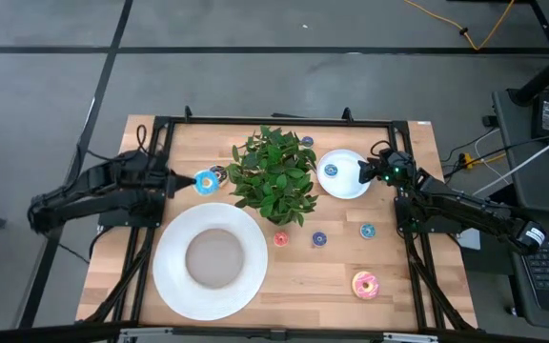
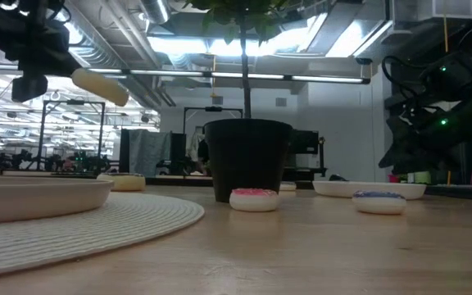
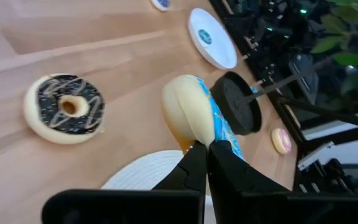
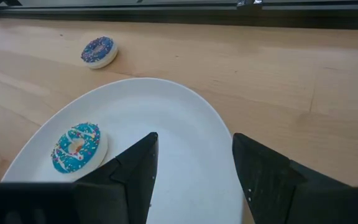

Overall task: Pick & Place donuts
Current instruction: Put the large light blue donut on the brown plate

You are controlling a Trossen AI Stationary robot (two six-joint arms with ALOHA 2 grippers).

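My left gripper is shut on a light-blue-frosted donut, held up in the air left of the potted plant. In the low view this donut hangs high above the table. A chocolate donut lies flat on the wood beyond it. My right gripper stands open over the right rim of the small white plate, on which a small blue donut lies flat. A pink donut and tiny red, blue and teal donuts lie on the table. My left gripper pinches the light-blue donut by its rim between its two fingers. The donut lies tilted beyond the fingertips, its frosted face turned mostly up. It is lifted clear of the table.
A large white plate on a round woven mat fills the near left of the table. The black plant pot stands in the middle, its leaves spreading wide. Another tiny blue donut lies by the far edge. A black frame borders the table.
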